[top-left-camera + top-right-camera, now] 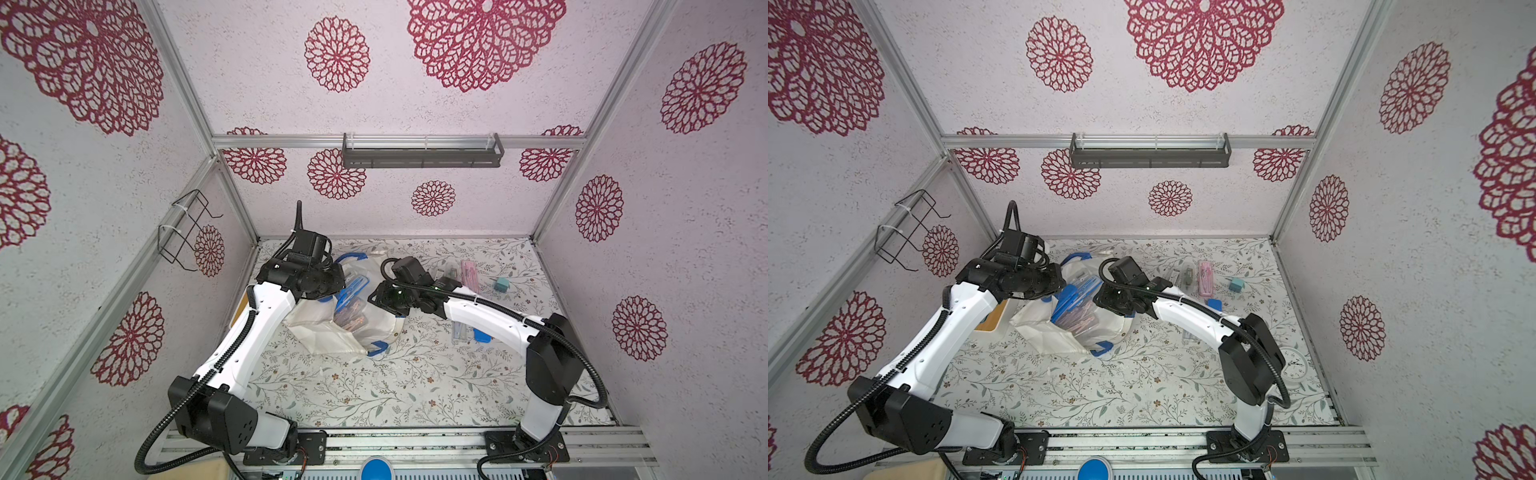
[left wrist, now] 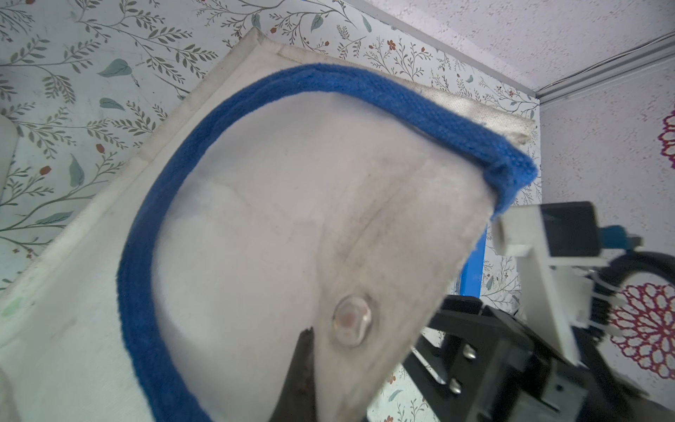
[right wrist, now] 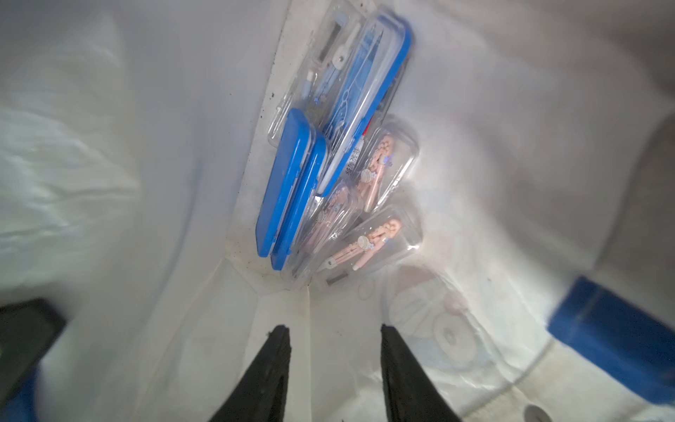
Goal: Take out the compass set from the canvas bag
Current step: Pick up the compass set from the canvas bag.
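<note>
left gripper [image 2: 308, 347] clamped on the bag [image 2: 274, 219] rim; right gripper [image 3: 333, 330], jaws apart and empty, inside facing the compass set [image 3: 350, 84] (blue-edged clear case).

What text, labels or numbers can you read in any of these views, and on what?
None legible.
White label on the blue-rimmed case inside the canvas bag: dark print, too blurred.
Clock face: numerals too small.
Faint print on the bag's fabric: no readable letters.

Left pincer [image 2: 309, 341] mostly behind canvas bag [image 2: 255, 226]
</note>
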Controlling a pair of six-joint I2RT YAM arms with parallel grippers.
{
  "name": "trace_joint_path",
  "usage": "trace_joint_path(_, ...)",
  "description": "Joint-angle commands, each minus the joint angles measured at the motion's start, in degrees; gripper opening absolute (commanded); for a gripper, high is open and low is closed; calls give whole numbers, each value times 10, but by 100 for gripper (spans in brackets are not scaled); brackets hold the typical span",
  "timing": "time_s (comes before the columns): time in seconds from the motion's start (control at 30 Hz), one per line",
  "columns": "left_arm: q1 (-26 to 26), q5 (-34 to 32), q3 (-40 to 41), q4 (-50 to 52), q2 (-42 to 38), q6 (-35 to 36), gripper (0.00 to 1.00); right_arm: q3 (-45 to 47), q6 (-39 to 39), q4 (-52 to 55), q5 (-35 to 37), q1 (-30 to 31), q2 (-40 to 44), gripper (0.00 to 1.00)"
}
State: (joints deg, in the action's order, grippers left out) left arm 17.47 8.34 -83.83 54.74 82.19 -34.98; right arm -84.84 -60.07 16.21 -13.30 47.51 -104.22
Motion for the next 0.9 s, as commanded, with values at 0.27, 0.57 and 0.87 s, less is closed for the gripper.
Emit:
trace_joint_path(0.27, 4, 14, -7, -11, -17, -4, 0, -3, -220, -216, -30, 0, -75, 49)
trace_joint_path(0.57, 3, 16, -11, -8, -16, 2, 0, -38, -288, -243, 32, -1, -140, 54)
trace_joint_path(0.87, 4, 17, -13, 0, -15, 11, 0, -60, -314, -274, 63, -5, -195, 52)
